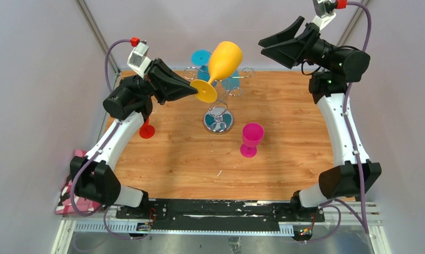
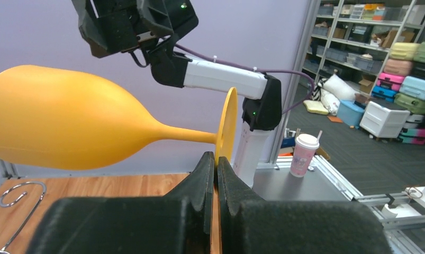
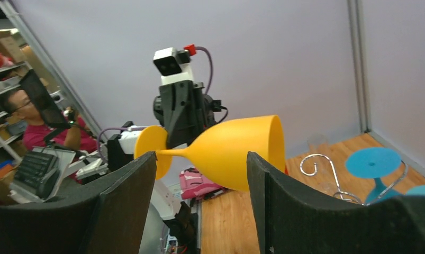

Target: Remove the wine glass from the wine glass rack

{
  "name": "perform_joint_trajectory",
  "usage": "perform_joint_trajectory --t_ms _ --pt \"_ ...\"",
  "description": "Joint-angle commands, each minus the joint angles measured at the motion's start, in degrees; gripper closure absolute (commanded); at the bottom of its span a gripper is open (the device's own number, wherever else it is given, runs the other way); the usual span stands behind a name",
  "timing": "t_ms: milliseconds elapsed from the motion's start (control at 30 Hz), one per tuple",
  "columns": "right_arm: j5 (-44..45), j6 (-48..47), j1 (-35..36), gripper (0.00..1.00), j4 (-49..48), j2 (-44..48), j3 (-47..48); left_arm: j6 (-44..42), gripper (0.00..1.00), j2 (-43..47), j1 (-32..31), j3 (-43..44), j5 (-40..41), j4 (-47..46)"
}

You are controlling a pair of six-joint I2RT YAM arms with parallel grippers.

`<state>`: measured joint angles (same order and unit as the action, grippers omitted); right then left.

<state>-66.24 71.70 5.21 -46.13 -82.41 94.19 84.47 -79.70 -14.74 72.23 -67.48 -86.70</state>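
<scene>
**Yellow glass off the rack, pinched by its foot**

Clenched on the rim of the foot with the left tool (image 2: 216, 159), fingers almost together and the disc edge-on between them. Carried in the air at that tool's tips as the yellow glass (image 1: 225, 61), above the rack (image 1: 218, 120) and apart from its nearest scroll (image 3: 316, 161) in the right wrist view.

Long axis close to level and set crosswise to the left tool's fingers. Foot at the tips, then thin stem, then bowl (image 2: 67, 127) reaching off to the left in that tool's own view. Bowl a shade higher than the foot, mouth turned away from the tool.

Plain opaque yellow-orange all over, no gloss. Tall tulip bowl narrowing to the slim stem, flat round foot.

Spread wide at the right tool (image 3: 200, 159), gripping nothing; glass seen past its fingers, not touched.

Bowl cut off at the left edge of the left wrist view, mouth out of sight there. Part of the bowl (image 3: 236, 153) covered by a right finger, part of the foot by the left tool. From above, some of the rack's arms hidden under the glass. Blue glass (image 1: 201, 57) up on the rack behind it. Red glass (image 1: 146, 130) partly behind the left arm. Pink glass (image 1: 252, 138) upright on the table (image 1: 284, 159), near the rack's base.
</scene>
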Motion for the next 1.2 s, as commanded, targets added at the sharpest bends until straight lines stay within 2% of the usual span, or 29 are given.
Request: perform_joint_trajectory --t_ms 0,100,267,467,800,1000,1100,1167 --pt "-3.57 17.91 -0.42 0.32 -20.46 -6.61 2.23 0.70 1.00 -1.78 0.33 1.97 1.30 -3.96" --pt "-3.06 22.17 -0.42 0.33 -25.72 -9.70 2.11 1.22 1.00 -1.78 0.33 2.59 1.51 -3.93" --pt "-2.99 16.20 -0.39 0.32 -20.37 -10.01 0.31 1.48 1.00 -0.07 0.24 2.27 2.01 -3.94" --pt "-3.02 16.00 0.95 0.32 -20.50 -10.04 -0.29 1.38 1.00 0.18 -0.35 1.80 2.57 -3.94" --pt "-4.44 14.80 8.19 0.32 -18.90 -12.29 1.00 2.01 1.00 -2.72 -2.25 4.08 2.97 -3.94" --pt "-3.53 29.52 9.71 0.34 -37.01 -15.28 2.78 1.59 1.00 -3.01 -2.22 3.82 2.58 -3.95" --pt "-2.29 36.15 9.77 0.40 -44.19 -16.36 3.13 1.40 1.00 -4.20 -2.22 4.62 1.81 -3.94" --pt "-2.33 36.33 9.78 0.46 -45.26 -15.27 1.26 1.78 1.00 -5.45 -1.88 6.15 0.87 -3.94"
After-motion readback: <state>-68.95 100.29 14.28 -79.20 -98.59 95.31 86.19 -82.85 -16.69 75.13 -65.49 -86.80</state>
